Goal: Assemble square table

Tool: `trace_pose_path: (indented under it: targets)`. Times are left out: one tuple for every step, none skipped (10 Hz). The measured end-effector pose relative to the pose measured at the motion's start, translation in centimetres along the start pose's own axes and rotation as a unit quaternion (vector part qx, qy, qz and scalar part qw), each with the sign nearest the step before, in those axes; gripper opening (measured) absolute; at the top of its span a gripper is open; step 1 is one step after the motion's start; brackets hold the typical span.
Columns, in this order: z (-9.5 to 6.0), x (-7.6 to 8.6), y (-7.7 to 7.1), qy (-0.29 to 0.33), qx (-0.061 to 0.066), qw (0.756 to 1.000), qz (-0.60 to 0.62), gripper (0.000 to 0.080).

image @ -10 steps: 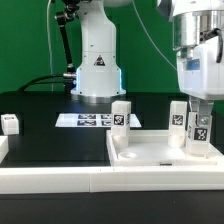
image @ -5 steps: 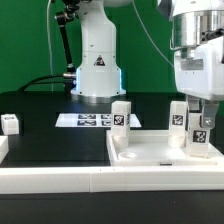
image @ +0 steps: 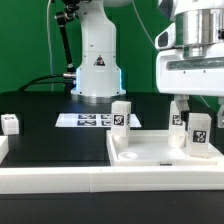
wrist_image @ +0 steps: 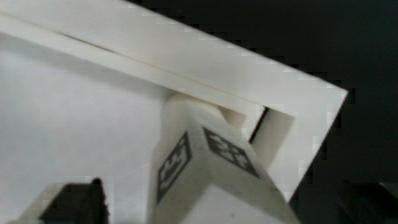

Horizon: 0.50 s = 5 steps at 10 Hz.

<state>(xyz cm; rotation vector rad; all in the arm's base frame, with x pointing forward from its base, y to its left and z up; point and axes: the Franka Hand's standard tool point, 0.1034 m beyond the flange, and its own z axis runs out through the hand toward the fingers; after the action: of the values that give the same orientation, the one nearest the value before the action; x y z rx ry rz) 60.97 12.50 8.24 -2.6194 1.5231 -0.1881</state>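
Square table (image: 160, 152): partly built, sitting on the black bench (image: 50, 140) at the near side, toward the exterior view's right.
Tabletop (image: 145, 158): white and tray-like with a raised rim; it lay flat on the bench, just behind the long white border rail (image: 50, 180).
Corner leg (image: 121, 115): stood upright at the tabletop's far corner on the exterior view's left, with its tag facing the camera.
Far leg (image: 178, 113): stood upright on the far side of the tabletop, toward the exterior view's right, close under the end effector.
Near leg (image: 199, 135): stood upright just nearer than the far leg. In the wrist view it (wrist_image: 210, 165) sat tucked into a corner of the rim, with tags showing on two faces.
Loose leg (image: 10, 123): rested on the bench at the exterior view's far left, well apart from the tabletop.
End effector (image: 202, 102): hung just above the near leg, released, with jaws spread wide and the leg standing ungripped between them. The wrist view showed two dark fingers (wrist_image: 75, 200) standing clear of the leg.
Marker board (image: 85, 120): lay flat on the bench in front of the robot base (image: 97, 60), between the loose leg and the corner leg.
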Motion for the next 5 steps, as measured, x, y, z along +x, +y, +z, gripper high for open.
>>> trace_pose_path:
  targets:
    - [0.00,-0.01,0.03,0.000,-0.002,0.999,-0.041,0.0649]
    - [-0.07,-0.09,-0.03,-0.001,-0.008,0.996,-0.092,0.0649]
    - [-0.15,-0.05,-0.17,0.001,-0.008,0.993,-0.121,0.0649]
    - [-0.21,0.02,-0.25,0.003,-0.009,0.985,-0.174,0.0649]
    - [-0.21,0.14,-0.21,0.004,-0.010,0.978,-0.208,0.0649]
